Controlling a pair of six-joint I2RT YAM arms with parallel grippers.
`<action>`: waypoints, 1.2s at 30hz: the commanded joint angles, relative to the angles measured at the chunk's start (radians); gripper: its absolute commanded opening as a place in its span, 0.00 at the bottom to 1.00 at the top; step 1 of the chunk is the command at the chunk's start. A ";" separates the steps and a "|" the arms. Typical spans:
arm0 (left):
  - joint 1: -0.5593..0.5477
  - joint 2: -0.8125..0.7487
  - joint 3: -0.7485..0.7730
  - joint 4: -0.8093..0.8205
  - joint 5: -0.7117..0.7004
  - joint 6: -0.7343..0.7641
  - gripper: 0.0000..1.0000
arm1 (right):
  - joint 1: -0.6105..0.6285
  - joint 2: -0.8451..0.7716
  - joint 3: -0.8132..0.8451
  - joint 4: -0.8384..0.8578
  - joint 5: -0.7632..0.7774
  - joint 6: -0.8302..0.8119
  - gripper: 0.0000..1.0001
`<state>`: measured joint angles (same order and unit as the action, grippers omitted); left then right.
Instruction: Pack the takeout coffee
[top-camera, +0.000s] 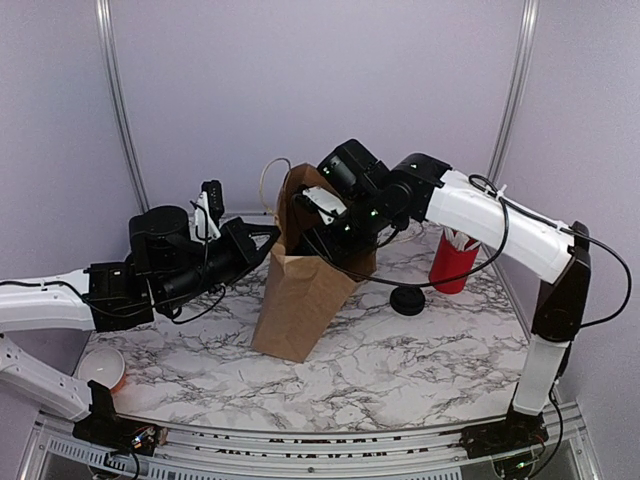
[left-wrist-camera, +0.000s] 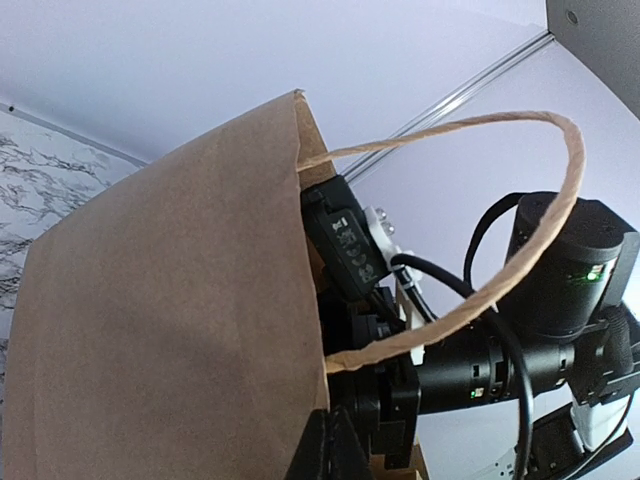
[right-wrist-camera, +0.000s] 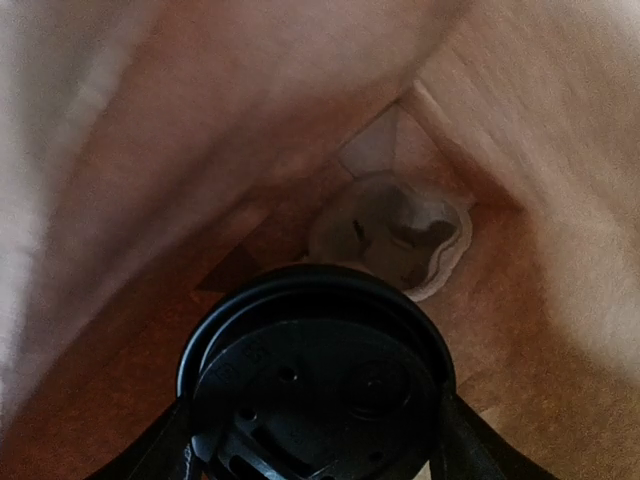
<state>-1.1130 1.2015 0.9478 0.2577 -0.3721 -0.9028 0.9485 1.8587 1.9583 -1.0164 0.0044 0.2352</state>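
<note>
The left arm (top-camera: 160, 265) is stretched low and level toward the bag (top-camera: 300, 290) from its left. The left gripper (top-camera: 266, 237) is closed at the bag's left rim, with the paper edge pinched. The right arm (top-camera: 480, 215) is reached over from the bag's right, and its wrist is bent down above the mouth. The right gripper (right-wrist-camera: 315, 445) is sunk inside the bag, fingers (right-wrist-camera: 465, 440) clamped on either side of the cup (right-wrist-camera: 315, 360).

One bag (top-camera: 296, 300), one lidded cup (right-wrist-camera: 315, 385) in the right gripper (right-wrist-camera: 315, 440), one crumpled wad (right-wrist-camera: 395, 235) beyond it. Right of it: one red cup (top-camera: 452, 265), one loose lid (top-camera: 407, 300); left of the bag, one pale cup (top-camera: 103, 367).
</note>
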 joint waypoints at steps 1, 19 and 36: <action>-0.001 -0.078 -0.044 0.098 -0.089 -0.050 0.00 | 0.005 0.049 0.057 -0.011 -0.019 0.012 0.71; 0.003 -0.184 -0.176 0.098 -0.110 -0.103 0.00 | 0.039 0.213 0.242 -0.056 -0.095 0.040 0.71; 0.025 -0.288 -0.287 0.086 -0.136 -0.128 0.00 | 0.102 0.309 0.271 -0.060 -0.042 0.055 0.71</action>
<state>-1.0996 0.9371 0.6792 0.3187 -0.4896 -1.0222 1.0351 2.1380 2.2135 -1.0637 -0.0448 0.2768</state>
